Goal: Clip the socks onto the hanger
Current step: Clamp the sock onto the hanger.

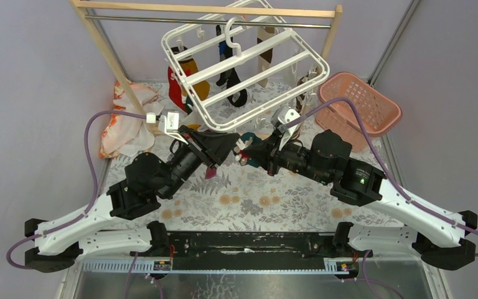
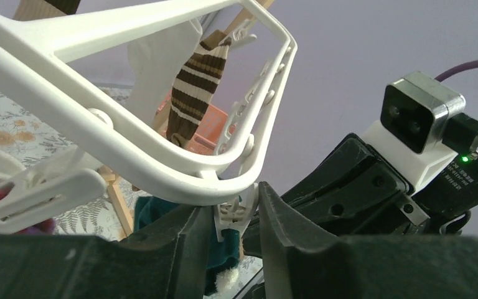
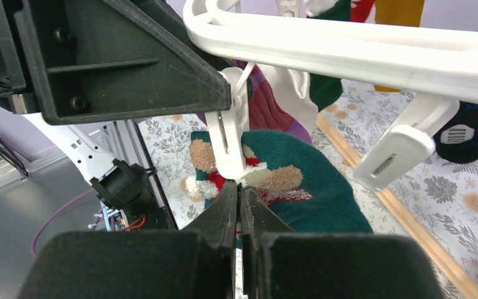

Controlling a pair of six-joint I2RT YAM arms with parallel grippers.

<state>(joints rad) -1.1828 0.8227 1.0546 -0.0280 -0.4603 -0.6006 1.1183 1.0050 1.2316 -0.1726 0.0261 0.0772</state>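
- Here, the parted left end effector (image 2: 230, 200) flanks a small white clip (image 2: 233, 215) on the white plastic frame hanger (image 2: 162, 165).
- The right end effector (image 3: 239, 193) pinches the green patterned sock (image 3: 314, 196) beneath it; the hem should sit deep in the clip.

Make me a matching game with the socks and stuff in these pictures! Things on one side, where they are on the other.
Things:
1 green sock
2 striped sock
3 pink basket
4 orange-and-white cloth

Places:
A hanging on the hanger, untouched
B pinched in the right gripper
C on the table, far right
D on the table, far left

Pairs: 1-B, 2-A, 3-C, 4-D
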